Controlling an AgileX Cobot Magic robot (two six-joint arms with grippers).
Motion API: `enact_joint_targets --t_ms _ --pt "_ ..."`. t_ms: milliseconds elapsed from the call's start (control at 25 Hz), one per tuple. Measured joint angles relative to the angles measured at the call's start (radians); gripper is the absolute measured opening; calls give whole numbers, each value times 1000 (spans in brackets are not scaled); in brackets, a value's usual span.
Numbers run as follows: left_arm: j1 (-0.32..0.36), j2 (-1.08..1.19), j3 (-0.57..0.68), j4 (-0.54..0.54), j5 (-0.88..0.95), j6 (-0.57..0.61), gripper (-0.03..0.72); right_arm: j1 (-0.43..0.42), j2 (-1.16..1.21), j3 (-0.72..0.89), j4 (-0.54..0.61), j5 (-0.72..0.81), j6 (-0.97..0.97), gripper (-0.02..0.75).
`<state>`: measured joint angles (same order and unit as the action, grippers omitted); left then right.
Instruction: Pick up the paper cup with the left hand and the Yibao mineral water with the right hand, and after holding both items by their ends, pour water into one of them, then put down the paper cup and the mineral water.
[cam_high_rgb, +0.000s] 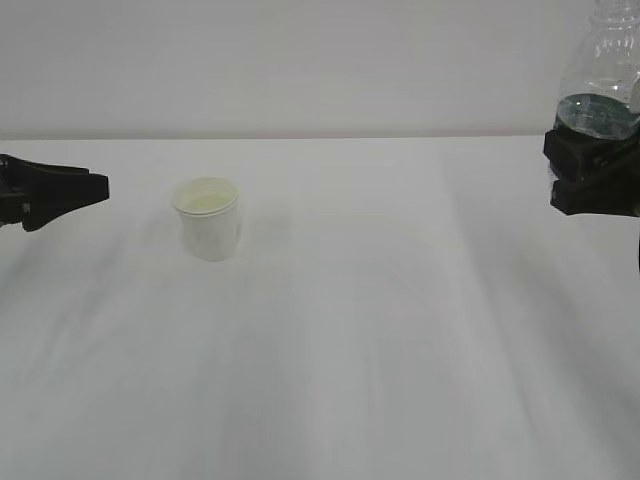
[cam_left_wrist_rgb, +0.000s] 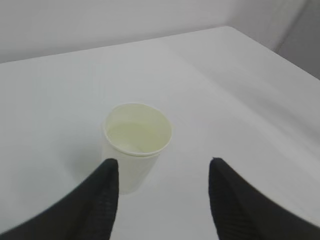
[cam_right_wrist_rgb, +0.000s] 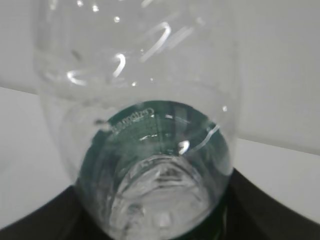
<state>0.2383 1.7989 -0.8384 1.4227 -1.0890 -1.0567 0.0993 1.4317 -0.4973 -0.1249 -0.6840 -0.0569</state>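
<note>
**Cup on the table, bottle held at upper right**

The paper cup (cam_high_rgb: 208, 230) stands upright on the white table (cam_high_rgb: 380, 340), left of centre. The left gripper (cam_left_wrist_rgb: 163, 172) is spread wide, holding nothing; the cup sits just beyond its fingers (cam_left_wrist_rgb: 102, 185). At the upper right, the right gripper (cam_high_rgb: 590, 170) clamps the water bottle (cam_high_rgb: 600, 75) at its green label.
</note>
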Motion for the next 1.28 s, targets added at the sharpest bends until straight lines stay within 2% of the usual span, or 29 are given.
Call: enact_joint_targets --t_ms 240,520,880,1280 --pt "0 -32 77 -157 63 80 410 0 0 0 0 0 2 427" --pt "0 -40 79 -247 128 112 390 0 0 0 0 0 2 427" --pt "0 -40 81 -264 109 134 368 0 2 0 0 -2 2 427" --pt "0 -40 81 -266 27 138 256 0 103 1 2 -123 10 427"
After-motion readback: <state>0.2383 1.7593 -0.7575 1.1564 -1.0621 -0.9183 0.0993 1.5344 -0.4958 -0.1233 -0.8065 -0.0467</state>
